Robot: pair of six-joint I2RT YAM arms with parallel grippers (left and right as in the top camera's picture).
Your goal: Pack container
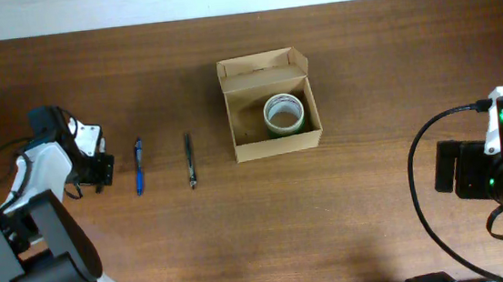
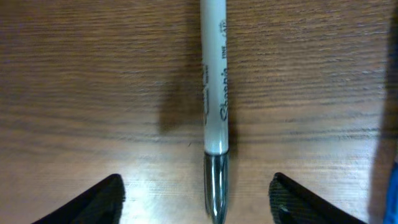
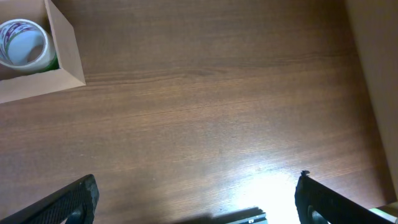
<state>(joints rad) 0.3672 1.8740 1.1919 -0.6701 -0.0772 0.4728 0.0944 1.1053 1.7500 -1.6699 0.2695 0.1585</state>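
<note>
The container [image 1: 273, 144] is a small tan cardboard box with its flap lid open at the back, and a tape roll [image 1: 283, 114] lies inside. Both show in the right wrist view: the box [image 3: 65, 59] and the roll [image 3: 23, 45]. My left gripper [image 1: 99, 169] is open at the left of the table. In the left wrist view its jaws [image 2: 196, 193] straddle a white marker [image 2: 214, 93] with a dark shiny cap that lies on the wood. My right gripper [image 1: 446, 168] is open and empty [image 3: 196, 199], well right of the box.
A blue pen [image 1: 139, 166] lies just right of my left gripper; its edge shows in the left wrist view [image 2: 393, 186]. A black pen [image 1: 190, 159] lies between it and the box. A black cable [image 1: 422, 158] loops by the right arm.
</note>
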